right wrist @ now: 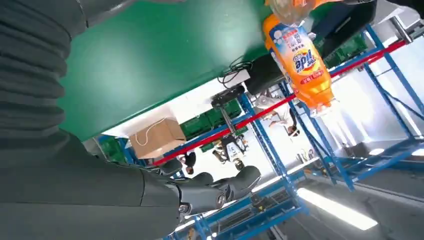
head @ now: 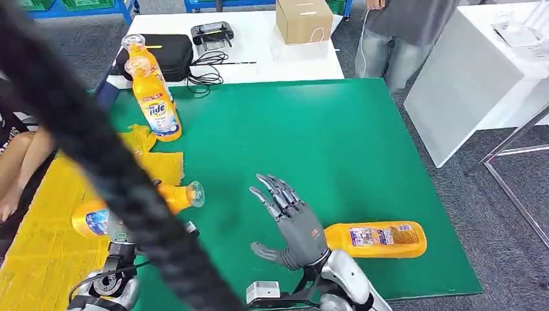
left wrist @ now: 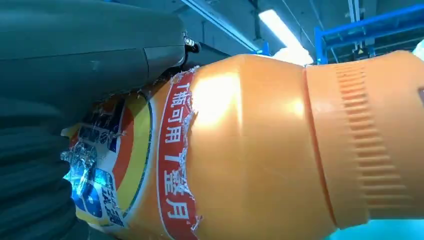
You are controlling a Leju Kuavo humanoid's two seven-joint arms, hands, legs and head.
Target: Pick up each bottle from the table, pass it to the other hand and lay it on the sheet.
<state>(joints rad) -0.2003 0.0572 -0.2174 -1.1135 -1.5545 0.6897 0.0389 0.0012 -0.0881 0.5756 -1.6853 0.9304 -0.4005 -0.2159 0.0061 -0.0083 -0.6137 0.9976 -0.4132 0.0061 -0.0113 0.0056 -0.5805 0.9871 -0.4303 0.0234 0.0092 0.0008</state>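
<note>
Nearest me, my left robot hand (head: 120, 241) is gripping an orange plastic detergent bottle with a clear cap (head: 169, 197), carrying it on its side, cap aimed toward my right. It is hanging where the crumpled yellow sheet (head: 39, 253) meets the green-covered surface (head: 311, 142). In the left wrist view the bottle's torn label is filling the frame, pressed against my thumb.

My right robot hand (head: 288, 223) is hovering well above the green surface, fingers spread and empty, palm turned toward the held bottle. I judge the handover is done, and this hand has let go of the bottle.

Just beside my right wrist, a second orange bottle with a blue-and-white label (head: 375, 239) is lying flat on the green.

Farther off, at the far left edge, two upright orange bottles (head: 155, 103) are standing one behind the other, not yet collected.

Beyond, a white table (head: 272, 58) is carrying a black case (head: 169, 55), a black controller (head: 212, 32), cables and a brown cardboard box (head: 303, 19). A person (head: 404, 32) is standing behind; another person's arm (head: 19, 168) is resting at the left edge.
</note>
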